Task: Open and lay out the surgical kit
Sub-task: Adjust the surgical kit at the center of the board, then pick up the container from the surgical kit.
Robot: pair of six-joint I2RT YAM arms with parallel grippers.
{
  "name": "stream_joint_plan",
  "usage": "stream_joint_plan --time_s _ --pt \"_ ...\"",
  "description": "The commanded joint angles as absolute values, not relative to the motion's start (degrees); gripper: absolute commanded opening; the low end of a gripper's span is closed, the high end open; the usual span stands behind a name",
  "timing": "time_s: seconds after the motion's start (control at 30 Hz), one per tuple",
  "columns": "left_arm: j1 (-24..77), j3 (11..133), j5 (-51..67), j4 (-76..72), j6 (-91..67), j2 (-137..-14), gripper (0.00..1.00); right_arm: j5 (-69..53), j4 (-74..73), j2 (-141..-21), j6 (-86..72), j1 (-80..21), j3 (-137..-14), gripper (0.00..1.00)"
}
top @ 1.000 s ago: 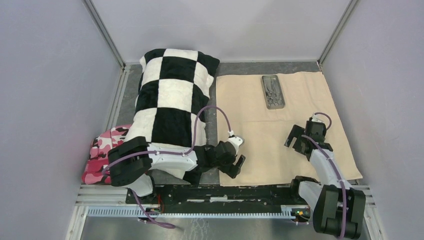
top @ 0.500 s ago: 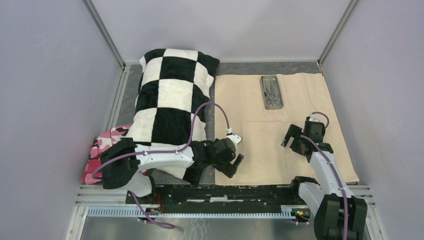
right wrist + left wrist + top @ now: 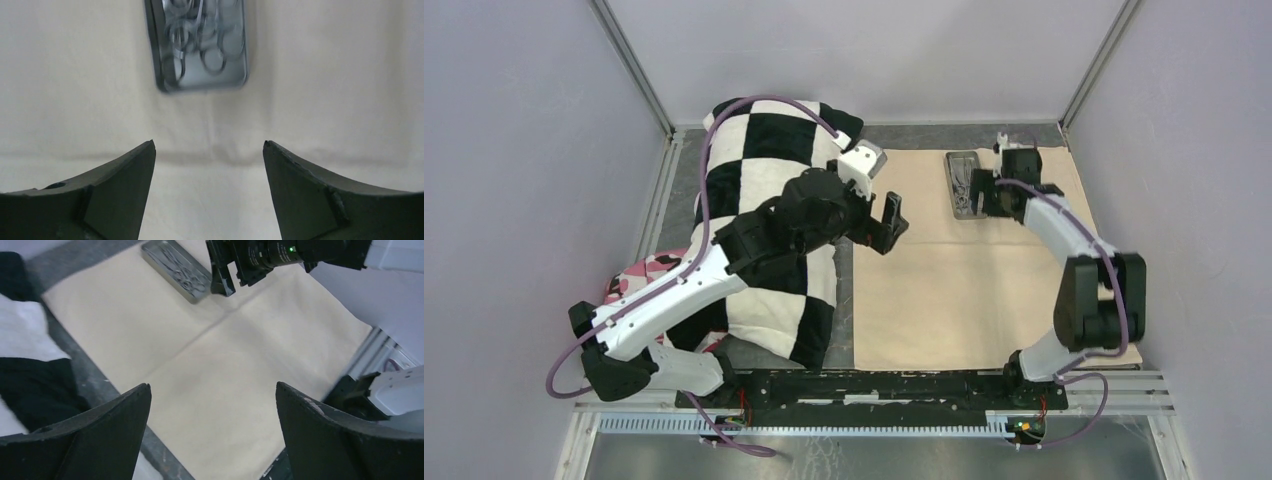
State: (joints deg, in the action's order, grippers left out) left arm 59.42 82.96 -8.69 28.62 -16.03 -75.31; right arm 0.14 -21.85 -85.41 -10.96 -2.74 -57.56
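**A:** Eyes on the grey metal tray point(image 3: 965, 184). It sits on the far part of the spread beige cloth wrap point(image 3: 964, 290), long side running away from the arms. The steel instruments point(image 3: 200, 35) are inside it, ring handles piled together.

**B:** And the wrap is lying flat, with a crease crossing it just short of the tray. Where's the right gripper point(image 3: 982, 197)?

**A:** Just beside the tray, on its right-hand long side from above. Its own camera has the tray's near end ahead of the fingertips point(image 3: 145, 150) and a touch left of centre, with bare cloth between.

**B:** Jaws?

**A:** Spread wide, nothing between them but cloth below. They're not touching the tray, and there's no grip on anything.

**B:** Over to the left gripper point(image 3: 886, 224).

**A:** It's near the wrap's left edge, well apart from the tray and pointing across towards it. Jaws gape wide and carry nothing. Its camera looks over open cloth to the tray and the right gripper beside it.

**B:** Further left?

**A:** The checkered pillow point(image 3: 764, 190) lies under the left arm, with the pink camouflage cloth point(image 3: 637, 283) at its near left corner.
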Motion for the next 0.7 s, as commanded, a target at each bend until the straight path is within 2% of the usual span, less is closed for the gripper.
stream_joint_plan --time_s 0.0,0.07,0.17,0.23,0.43,0.67 --pt "58.5 84.4 -19.2 29.5 -5.6 -72.7 1.00 5.7 -22.0 -96.7 -5.6 -2.6 -73.8 0.84" --pt "58.3 81.5 -23.7 26.8 -2.4 -71.0 1.00 5.1 -21.2 -100.7 -4.1 -2.6 -78.1 0.83" --pt "58.1 75.4 -27.8 21.1 -0.4 -67.9 1.00 4.1 -21.6 -106.4 -2.7 -2.5 -84.6 0.74" --pt "57.7 71.9 -28.0 18.3 1.3 -66.0 1.00 4.1 -22.8 -109.9 -1.7 -2.5 -88.2 0.73" --pt "56.1 65.8 -29.0 14.8 1.6 -64.3 1.00 7.2 -24.7 -116.8 1.0 -2.3 -94.1 0.59" --pt "55.9 64.8 -25.7 14.4 0.2 -64.3 1.00 7.1 -24.2 -122.0 0.8 -2.2 -96.3 0.53"
